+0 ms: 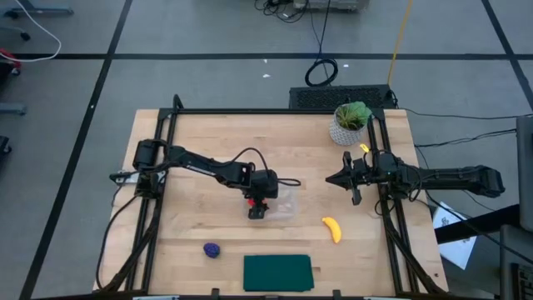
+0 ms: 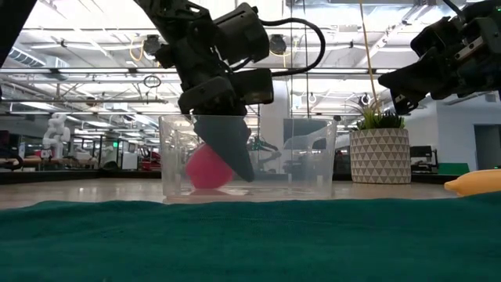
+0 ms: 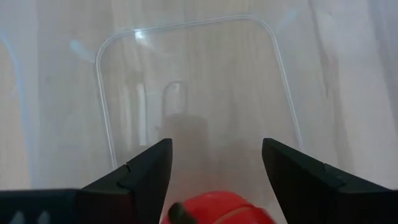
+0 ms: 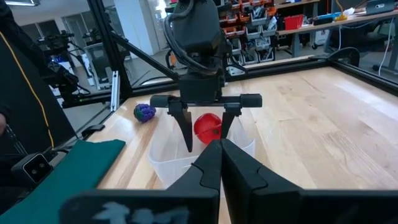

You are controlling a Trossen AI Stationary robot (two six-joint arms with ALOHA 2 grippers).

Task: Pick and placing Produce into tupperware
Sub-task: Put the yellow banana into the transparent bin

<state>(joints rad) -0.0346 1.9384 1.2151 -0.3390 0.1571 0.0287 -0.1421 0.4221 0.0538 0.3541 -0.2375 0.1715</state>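
Step in hand: taking the red round piece (image 4: 208, 124) out of the tupperware (image 2: 313, 160).
Left gripper (image 4: 205, 132): mine, lowered into the tub; fingers (image 2: 227, 141) spread on either side of the red piece, and I cannot tell whether they touch it.
Red piece position: low inside the tub, seemingly on its floor.
Right gripper (image 1: 343, 178): clenched, empty, parked at the right, near the plant (image 1: 351, 122).
Remaining produce: banana (image 1: 332, 229) right of the tub; purple lump (image 1: 211, 249) near-left, beside the green mat (image 1: 277, 272).
Next move, judged: close on the red piece, then lift it.
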